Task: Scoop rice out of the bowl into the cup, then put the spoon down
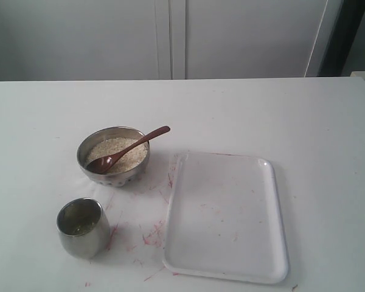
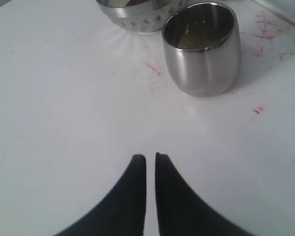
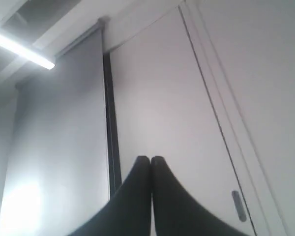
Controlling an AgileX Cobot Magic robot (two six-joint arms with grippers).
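The left gripper's [image 2: 151, 157] two dark fingers [image 2: 135, 191] stand almost together, with only a thin slit between the tips and nothing in it. They hang well above the bare white table [image 2: 64, 98]. Ahead of the tips and well apart from them stands the cup [image 2: 201, 49], upright, its steel side shiny. Its inside gives a dull yellowish gleam, and whether any grains lie in it cannot be told. Just behind the cup is the dimpled band of the bowl [image 2: 137, 19]. Red scribble marks [image 2: 265, 34] fleck the tabletop near the cup.

The right gripper's [image 3: 151, 158] fingers are pressed tip to tip, empty. They point up at a white cabinet door [image 3: 162, 98] with a small grey handle [image 3: 239, 205] and at a lit ceiling strip [image 3: 19, 46].

In the exterior view the bowl sits left of the table's middle, holding a mound of rice [image 1: 125, 155]. The spoon [image 1: 128, 149] lies in it. Its scoop rests on the grains at the bowl's 8 o'clock side, and its handle leans on the rim and sticks out toward 2 o'clock. The cup is at 7 o'clock from the bowl, near it but not touching. A white rectangular tray [image 1: 231, 267] lies flat at 4 o'clock from the bowl, just beside it.
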